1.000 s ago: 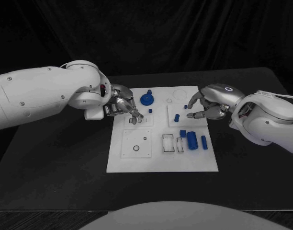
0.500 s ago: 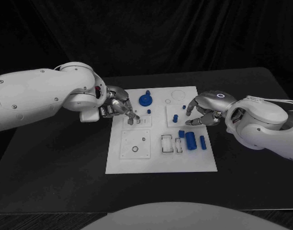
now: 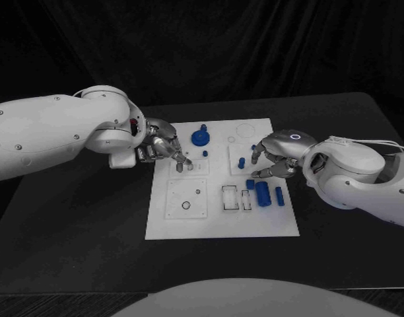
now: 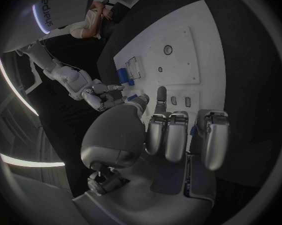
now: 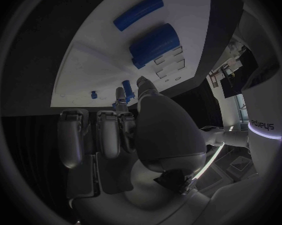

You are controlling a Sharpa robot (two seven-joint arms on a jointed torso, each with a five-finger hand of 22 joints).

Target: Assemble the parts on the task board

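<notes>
The white task board (image 3: pixel 219 214) lies mid-table. On it are a round blue knob (image 3: pixel 201 138), a small peg (image 3: pixel 205 153), an upright peg (image 3: pixel 243 161) and two blue cylinders (image 3: pixel 263 193) and a small blue block by the slots. My right hand (image 3: pixel 274 160) hovers over the board's right side, its fingertips (image 3: pixel 257 156) apart just beside the upright peg, holding nothing. My left hand (image 3: pixel 165 148) hangs over the board's upper left edge, fingers loosely bent and nothing in them. In the right wrist view the right hand (image 5: pixel 147 120) reaches toward the small pegs (image 5: pixel 125 90) beyond it.
The board has recessed plates on its left half (image 3: pixel 188 198) and rectangular slots (image 3: pixel 232 197) near the cylinders. Black table (image 3: pixel 78 224) surrounds it. The left wrist view shows my left hand (image 4: pixel 138 135) above the board (image 4: pixel 200 50), with the right hand (image 4: pixel 98 96) opposite.
My right hand has come down and toward me across the board's right side, ending close to the upright peg. The left hand has barely moved.
</notes>
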